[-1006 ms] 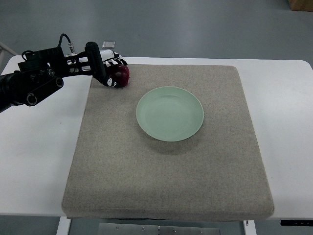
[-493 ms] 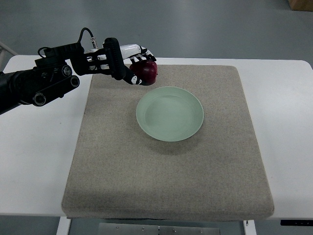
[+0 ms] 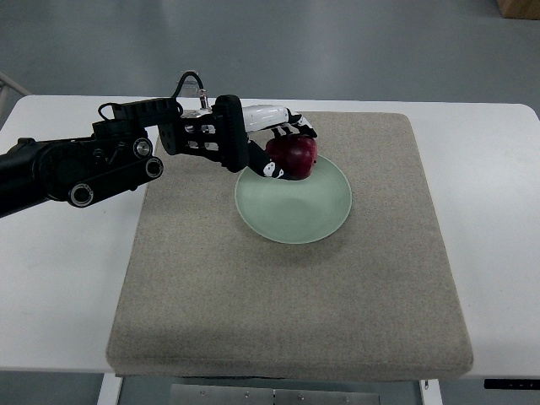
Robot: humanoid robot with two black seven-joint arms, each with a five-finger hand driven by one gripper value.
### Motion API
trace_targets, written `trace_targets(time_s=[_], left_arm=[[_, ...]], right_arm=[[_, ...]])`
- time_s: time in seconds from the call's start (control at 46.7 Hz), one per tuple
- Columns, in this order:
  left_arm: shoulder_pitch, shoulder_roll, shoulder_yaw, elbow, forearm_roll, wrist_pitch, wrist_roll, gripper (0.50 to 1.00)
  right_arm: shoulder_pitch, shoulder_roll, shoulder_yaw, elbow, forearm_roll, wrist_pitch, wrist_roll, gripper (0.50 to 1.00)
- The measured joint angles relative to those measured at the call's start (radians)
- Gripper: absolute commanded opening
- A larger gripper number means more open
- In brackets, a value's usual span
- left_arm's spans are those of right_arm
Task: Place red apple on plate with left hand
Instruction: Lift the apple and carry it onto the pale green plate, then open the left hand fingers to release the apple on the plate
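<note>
One red apple (image 3: pixel 292 157) in left hand (image 3: pixel 268 145), one plate (image 3: pixel 293 206).

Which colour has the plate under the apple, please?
The plate is pale mint green, plain with no pattern, as the top view shows.

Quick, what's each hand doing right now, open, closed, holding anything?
Left hand: closed on the red apple, over the plate's far rim.
Right hand: not in view.
</note>
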Motion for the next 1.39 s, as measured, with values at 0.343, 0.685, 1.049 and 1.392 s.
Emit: trace_targets(time_s=[0.343, 0.685, 1.049, 1.392], left_arm=[[0.004, 0.003, 0.044, -0.002, 0.000, -0.012, -0.009, 0.688], [0.031, -0.004, 0.062, 0.001, 0.000, -0.011, -0.009, 0.731], [0.039, -0.010, 0.060, 0.005, -0.001, -0.009, -0.008, 0.893], [0.043, -0.009, 0.059, 0.005, -0.003, -0.009, -0.009, 0.964]], right_arm=[[0.000, 0.000, 0.000, 0.000, 0.000, 0.000, 0.000, 0.964], [0.000, 0.000, 0.000, 0.000, 0.000, 0.000, 0.000, 0.964], [0.000, 0.000, 0.000, 0.000, 0.000, 0.000, 0.000, 0.964], [0.000, 0.000, 0.000, 0.000, -0.001, 0.000, 0.000, 0.964]])
